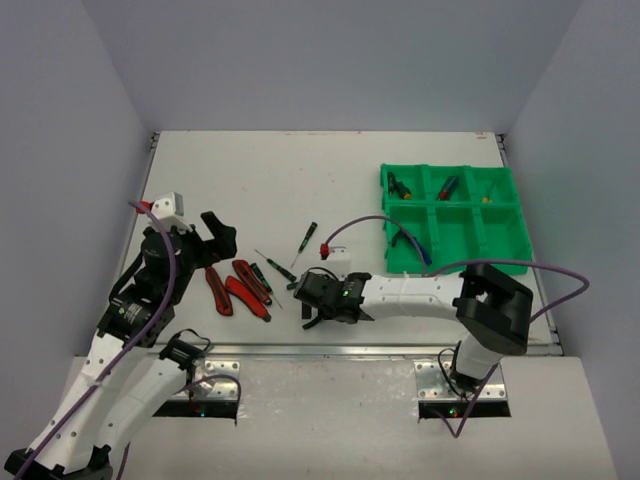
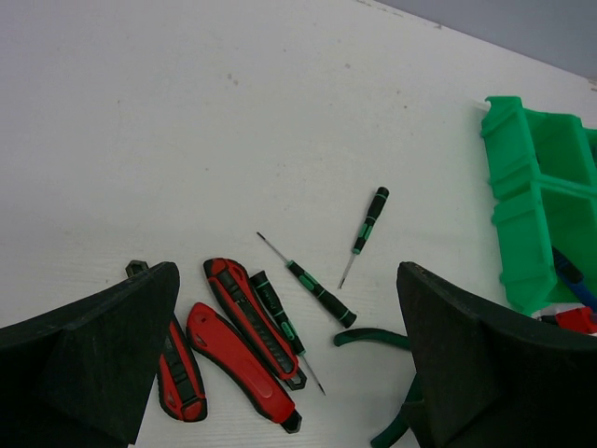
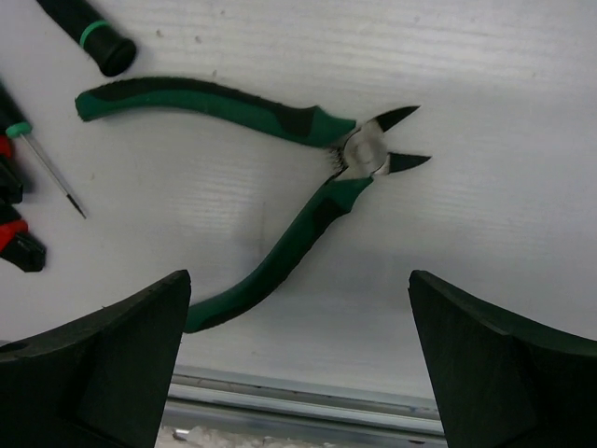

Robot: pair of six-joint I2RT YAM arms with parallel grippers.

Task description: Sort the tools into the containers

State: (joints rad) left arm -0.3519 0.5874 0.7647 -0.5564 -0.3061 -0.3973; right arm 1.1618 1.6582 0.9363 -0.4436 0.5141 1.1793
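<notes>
Your right hand (image 3: 298, 364) is wide open and empty. The green pliers (image 3: 308, 121) lie flat on the surface just ahead of its fingers, handles splayed. Move forward until both handles sit between the fingers, lower straight down, then close across them near the pivot. The green tray (image 1: 452, 205) lies well behind this hand. Your left hand (image 2: 284, 308) is also spread, holding nothing.
</notes>
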